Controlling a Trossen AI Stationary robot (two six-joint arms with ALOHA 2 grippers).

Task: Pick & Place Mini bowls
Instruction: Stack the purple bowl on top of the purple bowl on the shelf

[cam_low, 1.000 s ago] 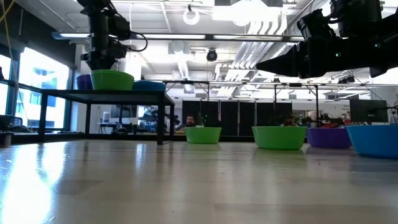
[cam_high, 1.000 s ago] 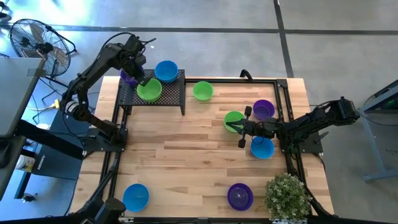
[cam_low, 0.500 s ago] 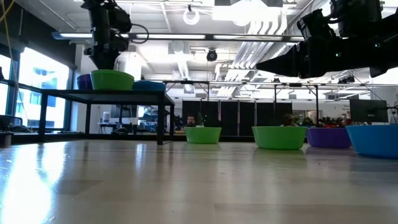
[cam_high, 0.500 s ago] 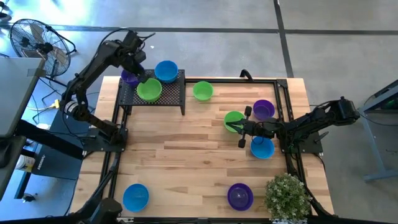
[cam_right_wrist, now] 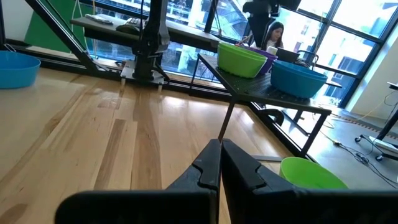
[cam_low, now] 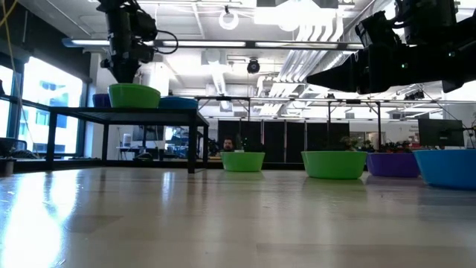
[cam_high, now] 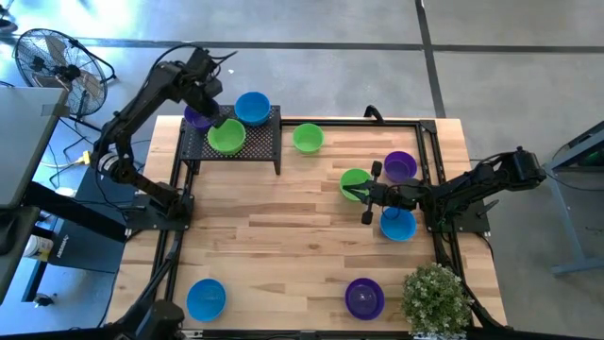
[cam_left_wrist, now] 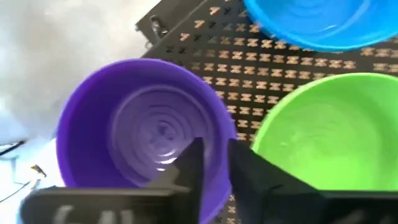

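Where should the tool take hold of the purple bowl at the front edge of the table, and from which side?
Grip the thin rim of the purple bowl, coming straight down from above. It sits upright with its mouth open upward and nothing touching it, though the potted plant stands close beside it.

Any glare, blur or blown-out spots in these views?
Low view: ceiling lights blown out, sheen across the table. Left wrist view: soft focus on the purple bowl and rack. High view: evenly lit. Right wrist view: bright windows behind.

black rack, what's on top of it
Three bowls sit on the rack: purple, green, blue. The left gripper partly covers the purple one from above.
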